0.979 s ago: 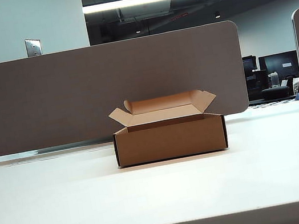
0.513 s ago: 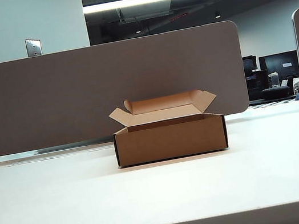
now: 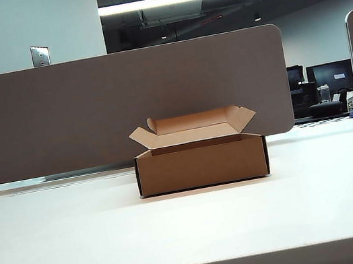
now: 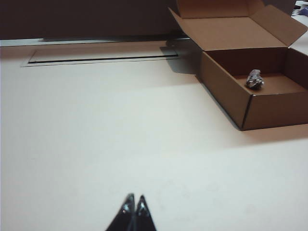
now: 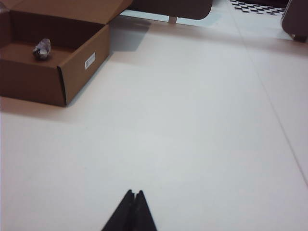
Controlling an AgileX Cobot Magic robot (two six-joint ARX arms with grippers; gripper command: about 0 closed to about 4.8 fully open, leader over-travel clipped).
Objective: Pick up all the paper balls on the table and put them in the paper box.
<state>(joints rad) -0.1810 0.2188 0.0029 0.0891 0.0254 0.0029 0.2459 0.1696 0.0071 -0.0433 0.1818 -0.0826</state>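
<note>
**Both pincers empty, a wad already boxed**

Nearest you, the left pincer point(image 4: 134, 204) and right pincer point(image 5: 134, 198) are pressed together over the bare counter point(image 3: 193, 225), well short of the paper box point(image 3: 201, 163). Inside it lies a paper ball point(image 4: 254, 79): light, soft, crushable. Pinch any such wad across its middle, gently.

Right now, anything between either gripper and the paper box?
Nothing visible. Left gripper and right gripper are both shut over bare table, the paper box open ahead. One paper ball already lies inside; none shows on the table.
</note>
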